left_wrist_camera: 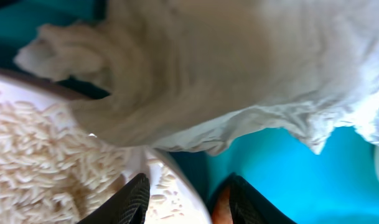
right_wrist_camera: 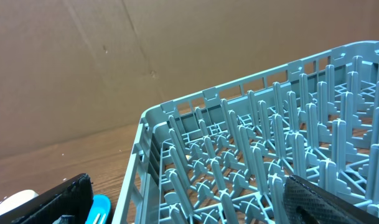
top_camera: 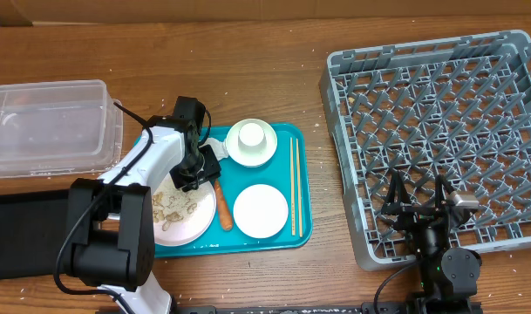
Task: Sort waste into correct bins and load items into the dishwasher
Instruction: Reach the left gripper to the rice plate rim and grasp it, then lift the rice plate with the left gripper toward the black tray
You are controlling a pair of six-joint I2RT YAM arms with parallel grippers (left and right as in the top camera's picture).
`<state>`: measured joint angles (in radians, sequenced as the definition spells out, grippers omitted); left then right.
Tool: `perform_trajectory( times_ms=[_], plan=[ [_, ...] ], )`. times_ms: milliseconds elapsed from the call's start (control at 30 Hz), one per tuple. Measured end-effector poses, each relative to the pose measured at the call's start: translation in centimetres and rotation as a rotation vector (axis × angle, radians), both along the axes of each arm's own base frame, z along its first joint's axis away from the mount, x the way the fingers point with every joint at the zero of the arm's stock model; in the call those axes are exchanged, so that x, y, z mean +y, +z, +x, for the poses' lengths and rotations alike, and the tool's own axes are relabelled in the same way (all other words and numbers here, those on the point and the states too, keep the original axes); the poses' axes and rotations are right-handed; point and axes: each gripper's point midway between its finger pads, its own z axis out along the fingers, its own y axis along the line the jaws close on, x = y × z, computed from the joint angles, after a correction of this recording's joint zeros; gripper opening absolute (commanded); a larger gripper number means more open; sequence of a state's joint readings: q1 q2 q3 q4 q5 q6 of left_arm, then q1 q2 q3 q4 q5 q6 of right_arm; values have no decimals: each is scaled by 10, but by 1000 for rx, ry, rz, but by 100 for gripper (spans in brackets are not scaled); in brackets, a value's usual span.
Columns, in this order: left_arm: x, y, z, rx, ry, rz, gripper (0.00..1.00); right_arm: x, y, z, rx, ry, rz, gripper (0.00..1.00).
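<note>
The left gripper (top_camera: 194, 174) is open and empty, low over the teal tray. In the left wrist view its fingers (left_wrist_camera: 189, 190) straddle the rim of the pale pink plate (left_wrist_camera: 177, 177), which holds rice scraps (left_wrist_camera: 46, 168). The crumpled white tissue (left_wrist_camera: 226, 74) lies just ahead of them and shows beside the bowl in the overhead view (top_camera: 214, 145). The orange carrot (top_camera: 224, 214) lies by the right finger (left_wrist_camera: 221, 205). The pink plate (top_camera: 195, 234) sits at the tray's front left. The right gripper (top_camera: 422, 208) is open over the grey dish rack (top_camera: 439, 131), near its front left corner (right_wrist_camera: 189, 193). No red wrapper is in view.
The teal tray (top_camera: 302, 228) also holds a white cup in a white bowl (top_camera: 250, 142), a small white dish (top_camera: 260, 210) and wooden chopsticks (top_camera: 294, 183). The clear tub (top_camera: 47, 126) stands at the far left, with the black tray (top_camera: 21, 231) in front of it.
</note>
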<state>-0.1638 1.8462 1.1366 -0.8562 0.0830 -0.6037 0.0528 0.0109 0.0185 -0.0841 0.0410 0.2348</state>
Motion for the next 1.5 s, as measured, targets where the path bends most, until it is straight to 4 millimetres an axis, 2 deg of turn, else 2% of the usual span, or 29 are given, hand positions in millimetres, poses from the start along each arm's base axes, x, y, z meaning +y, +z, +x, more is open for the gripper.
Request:
perform_trajectory(
  times_ms=[467,533,667,933,1200,1500],
  plan=[
    [6,0,-7,27,0,32,12,0,0,0,-1,0,0,100],
    [5,0,-10,37,-5,34,4,0,0,0,-1,0,0,100],
    [6,4,-16,70,-3,49,4,0,0,0,-1,0,0,100],
    [11,17,-13,80,-6,85,4,0,0,0,0,0,0,100],
    [12,25,-20,117,-8,91,4,0,0,0,-1,0,0,100],
    [24,29,-36,183,-16,158,4,0,0,0,-1,0,1,100]
  ],
)
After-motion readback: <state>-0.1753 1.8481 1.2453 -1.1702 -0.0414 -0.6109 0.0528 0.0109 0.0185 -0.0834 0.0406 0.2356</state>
